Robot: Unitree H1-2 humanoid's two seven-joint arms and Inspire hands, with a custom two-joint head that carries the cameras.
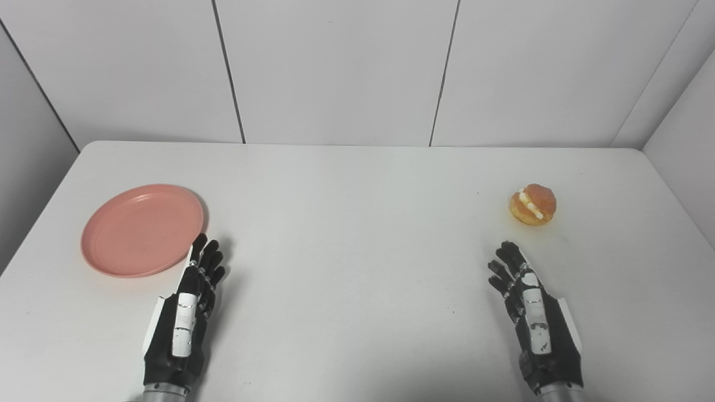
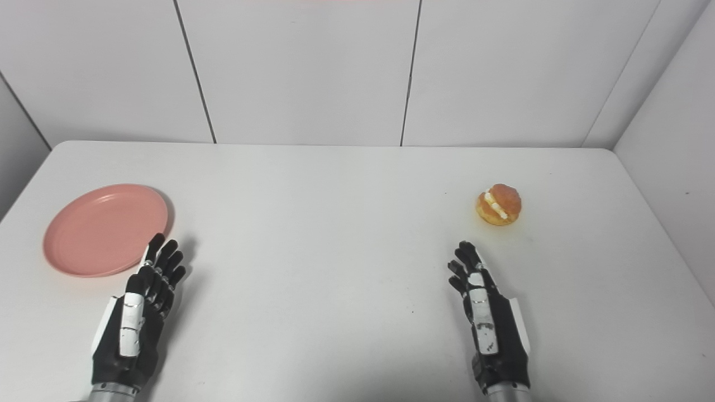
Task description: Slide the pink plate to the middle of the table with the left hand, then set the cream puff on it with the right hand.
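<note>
The left hand lay low over the white table with its fingers stretched out straight and only slightly spread, holding nothing. Its fingertips reached up to the near right edge of the pink plate; whether they actually touched the rim could not be told from either head view. The plate itself sat flat and bare on the left part of the table, well to the left of the table's middle

The right hand was likewise flat and extended, its fingers apart a little and empty. It pointed away from the robot, and the cream puff sat just beyond and slightly right of its fingertips, near but clearly apart from them. The puff was a round golden bun, split, with a band of white cream showing on the side turned toward the plate, and it rested on the bare tabletop, far to the right of the plate

Between the plate and the puff the table surface was plain white, with a few tiny dark specks. Behind the plate, past the table's far edge, stood a wall of pale panels divided by dark vertical seams, and angled side panels closed in at both ends
</note>
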